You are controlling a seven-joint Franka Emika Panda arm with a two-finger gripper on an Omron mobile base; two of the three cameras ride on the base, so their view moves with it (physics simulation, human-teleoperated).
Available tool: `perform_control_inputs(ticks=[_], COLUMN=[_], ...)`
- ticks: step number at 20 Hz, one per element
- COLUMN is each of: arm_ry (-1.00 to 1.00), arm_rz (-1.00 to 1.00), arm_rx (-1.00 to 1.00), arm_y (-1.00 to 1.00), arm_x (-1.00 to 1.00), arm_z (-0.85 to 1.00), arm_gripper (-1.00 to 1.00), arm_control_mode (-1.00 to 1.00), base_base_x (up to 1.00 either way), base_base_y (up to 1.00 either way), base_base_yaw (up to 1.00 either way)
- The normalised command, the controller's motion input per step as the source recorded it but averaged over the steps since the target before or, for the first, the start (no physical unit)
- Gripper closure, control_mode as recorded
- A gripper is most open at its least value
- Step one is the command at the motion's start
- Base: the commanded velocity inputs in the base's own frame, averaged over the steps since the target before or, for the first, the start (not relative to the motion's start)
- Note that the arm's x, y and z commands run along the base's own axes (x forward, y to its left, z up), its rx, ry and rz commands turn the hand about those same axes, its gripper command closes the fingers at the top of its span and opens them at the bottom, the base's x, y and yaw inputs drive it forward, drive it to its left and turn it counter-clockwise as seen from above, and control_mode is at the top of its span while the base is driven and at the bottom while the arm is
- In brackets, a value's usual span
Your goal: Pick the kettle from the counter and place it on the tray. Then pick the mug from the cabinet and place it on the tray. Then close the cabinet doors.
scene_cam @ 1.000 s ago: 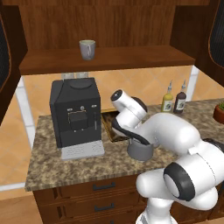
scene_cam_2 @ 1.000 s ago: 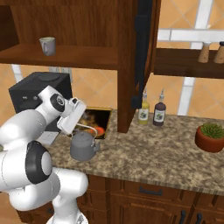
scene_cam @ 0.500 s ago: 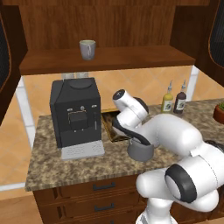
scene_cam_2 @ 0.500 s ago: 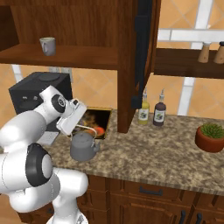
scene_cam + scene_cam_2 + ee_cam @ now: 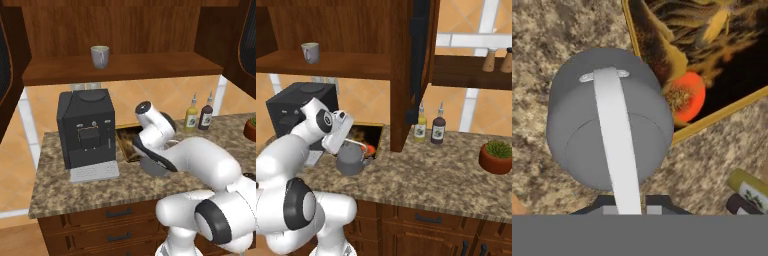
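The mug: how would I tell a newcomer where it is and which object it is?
Look at the open cabinet above the counter. On its wooden shelf, over the black coffee machine, stands the mug alone. It is small, grey-beige, with a side handle, unlike the squat grey kettle down on the counter.

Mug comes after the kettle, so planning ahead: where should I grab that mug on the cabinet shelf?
Take the mug by its rim or body, coming in from the open front of the cabinet. It stands upright and alone on the shelf, mouth up, and its handle looks turned toward the open front.
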Motion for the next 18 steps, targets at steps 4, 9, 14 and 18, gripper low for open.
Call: perform_control_inputs(ticks=[4, 9, 14, 18], arm_ry=[-0.24, -0.17, 0.00, -0.02], arm_rz=[0.19, 0.21, 0.37, 0.49], arm_rx=[0.00, -0.01, -0.01, -0.03], arm_y=[0.01, 0.03, 0.02, 0.00], arm_x=[-0.52, -0.17, 0.00, 0.14], arm_z=[0.25, 0.28, 0.22, 0.08], arm_gripper=[1.00, 1.00, 1.00, 1.00], arm_control_mode=[-1.00, -1.00, -1.00, -1.00], base_base_x=[0.00, 0.00, 0.00, 0.00], base_base_y=[0.00, 0.00, 0.00, 0.00], base_base_yaw=[0.00, 0.00, 0.00, 0.00])
